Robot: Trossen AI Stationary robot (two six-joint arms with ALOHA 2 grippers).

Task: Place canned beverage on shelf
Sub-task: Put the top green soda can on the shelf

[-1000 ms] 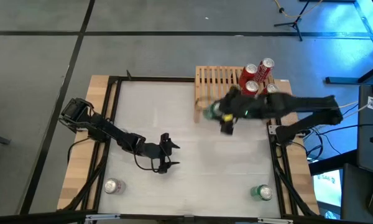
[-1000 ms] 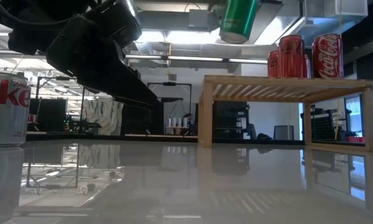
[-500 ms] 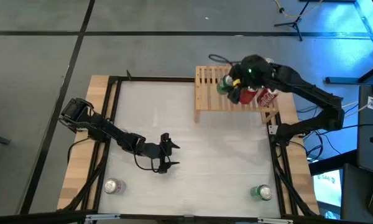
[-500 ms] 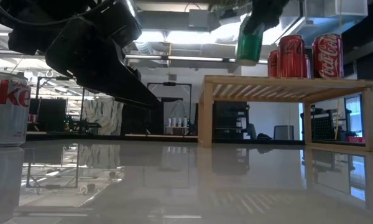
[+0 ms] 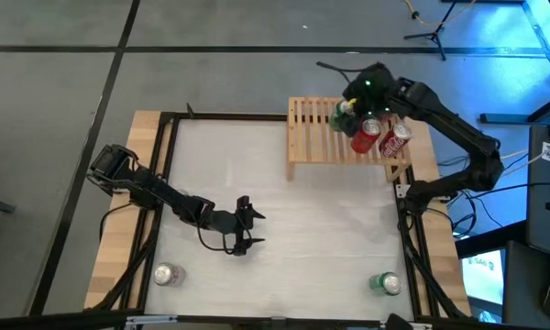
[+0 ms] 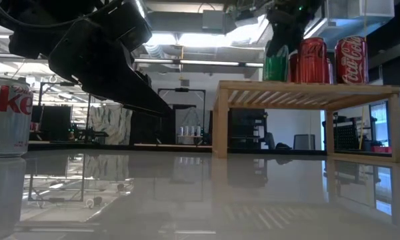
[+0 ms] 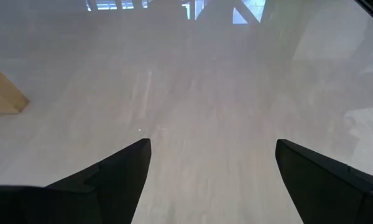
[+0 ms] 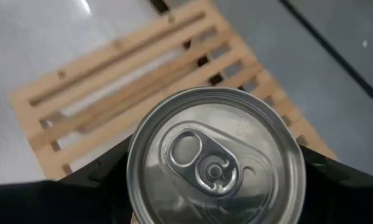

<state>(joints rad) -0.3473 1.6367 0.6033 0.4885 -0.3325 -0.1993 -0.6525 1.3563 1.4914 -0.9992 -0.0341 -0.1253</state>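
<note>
Few words can be read. In the low view, the rightmost red aluminium can (image 6: 351,59) standing on the low slatted light-wood shelf (image 6: 307,89) carries the white "Coca-Cola" script — running vertically up its side. At the left edge of the same view, the silver can (image 6: 7,117) on the glossy white desk (image 6: 200,200) shows red letters "oke", the start cut off by the frame. Lettering on the other cans cannot be made out.

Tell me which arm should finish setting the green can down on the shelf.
Right. The right gripper already holds the green can over the shelf, beside the red cans. The left gripper hangs open at mid-table, far from the shelf and holding nothing.
</note>
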